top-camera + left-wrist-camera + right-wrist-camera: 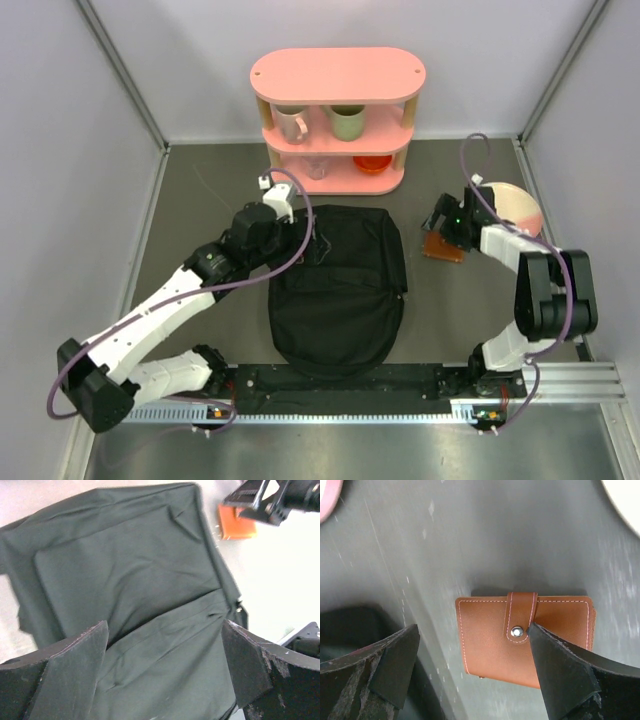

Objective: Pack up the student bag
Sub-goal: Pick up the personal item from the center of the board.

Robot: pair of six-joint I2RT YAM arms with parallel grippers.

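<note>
The student bag (338, 285), black and floppy, lies flat in the middle of the table. It fills the left wrist view, its fabric (130, 580) wrinkled. My left gripper (165, 665) hovers open over the bag's far left part (290, 215), nothing between its fingers. A brown leather wallet (520, 637) with a snap strap lies on the table right of the bag (443, 247). My right gripper (472, 667) is open just above it, one finger (560, 670) overlapping the wallet's right side.
A pink shelf (338, 120) stands at the back with two mugs (292, 122) and a red bowl (372, 162). A pale plate (512, 205) lies at the right, behind my right gripper. Grey walls enclose the table.
</note>
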